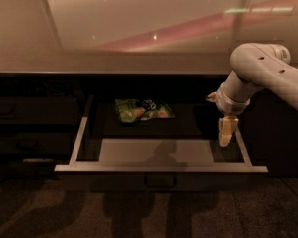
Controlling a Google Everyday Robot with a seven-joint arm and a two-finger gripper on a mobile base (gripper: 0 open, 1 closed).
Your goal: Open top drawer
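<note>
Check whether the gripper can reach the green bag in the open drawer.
Probably yes. The top drawer is pulled out, the green bag lies uncovered at its back, and the gripper hangs over the drawer's right side with nothing between them. The counter overhang could crowd it.

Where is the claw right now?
In the camera view, the claw hangs over the right rail of the open top drawer, right of the green bag.
</note>
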